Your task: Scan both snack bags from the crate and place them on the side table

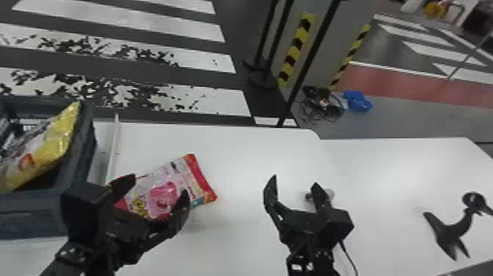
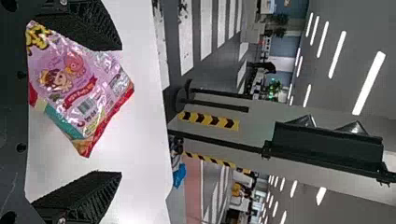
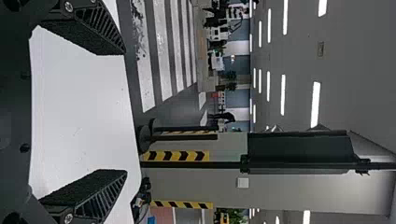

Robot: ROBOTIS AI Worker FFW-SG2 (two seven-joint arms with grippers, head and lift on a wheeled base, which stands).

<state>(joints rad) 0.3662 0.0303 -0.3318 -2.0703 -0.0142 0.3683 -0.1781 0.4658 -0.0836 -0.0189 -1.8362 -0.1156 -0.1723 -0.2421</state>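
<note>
Dark grey plastic for the crate [image 1: 82,146], logged on the robot's left in the head view. Inside the crate, with a slant up towards its right-hand rim, recorded the yellow snack bag [image 1: 55,143]. Just beside the crate on its right, noted a pale raised strip [image 1: 113,146] along the white table [image 1: 234,146]. Past that strip, to the crate's right, found the pink snack bag [image 1: 161,194], flat on the tabletop, printed side up, with a red end pointing away from the crate. Over this bag, near the crate, observed the left gripper [image 1: 157,189], spread wide, with empty space between its black fingers [image 2: 88,196] and one of them partly covering the wrapper in the left wrist view. Unable to tell about fingertip contact with the wrapper. Well to the crate's right, above the table, observed the right gripper [image 1: 294,182], likewise wide and without a load. Immediately behind one of its fingers, noted a small grey object [image 1: 331,192], too blurred to identify. Farthest right of the crate on the tabletop, listed a black stand [image 1: 451,231] with splayed feet and a rounded head. On the floor beyond, right of the crate, sighted tangled cables [image 1: 317,106] beside a blue item [image 1: 357,101].
</note>
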